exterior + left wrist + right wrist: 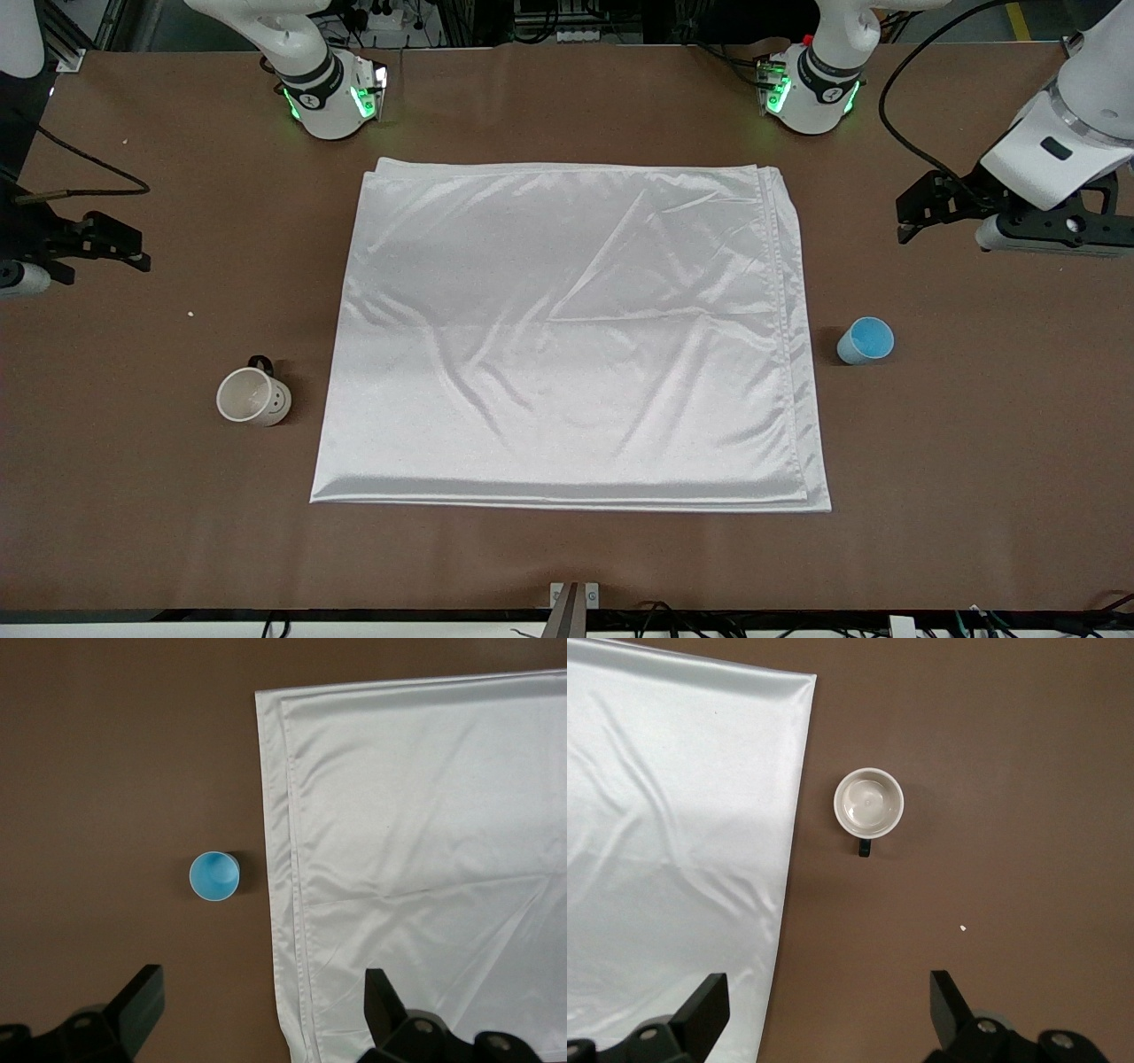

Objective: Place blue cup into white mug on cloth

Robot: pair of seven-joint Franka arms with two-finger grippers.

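We see a brown counter (974, 443) with a big shiny white cloth (571, 332) lying flat in the middle of it. The cloth is folded in layers and has soft wrinkles. The blue cup (866, 340) stands upright on the bare counter, just beside the cloth's edge toward the left arm's end of the counter, and it does not touch the cloth. It is empty, and we can see its bright blue inside. The white mug (253, 396) stands upright on the bare counter near the cloth's edge toward the right arm's end, close to the cloth's corner that is nearer to the front camera. It has a small black handle and some dark dots on its side, and it is empty too. The mug sits a bit nearer to the front camera than the cup. Nothing lies on the cloth. The left pincer (263, 1003) hangs in the air over the bare counter at the left arm's end, with its two fingers wide apart and nothing between them. From its wrist we look down on the cup and the cloth's edge. The right pincer (828, 1005) hangs over the counter's edge at the right arm's end, also spread wide and holding nothing, looking down on the mug.
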